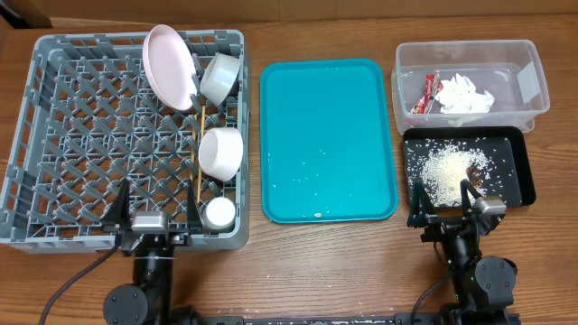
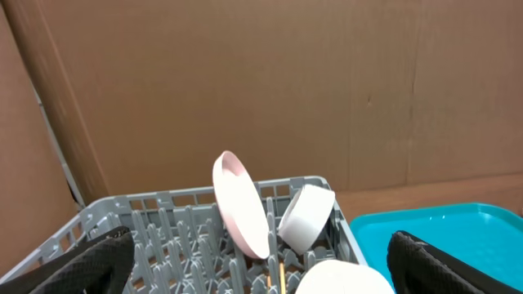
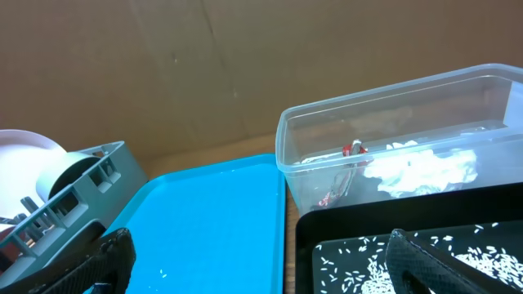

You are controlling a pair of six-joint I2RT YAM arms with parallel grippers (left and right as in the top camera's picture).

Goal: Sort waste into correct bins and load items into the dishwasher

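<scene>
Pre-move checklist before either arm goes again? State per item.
1. Left gripper open and holding nothing: ok.
2. Right gripper open and holding nothing: ok.
3. Plate, far bowl, near bowl, cup and chopsticks in the rack: ok.
4. Wrapper and paper in the clear tub: ok.
5. Rice heaped in the black tray: ok.
6. Teal tray free of scraps: not ok, stray grains lie on it.
</scene>
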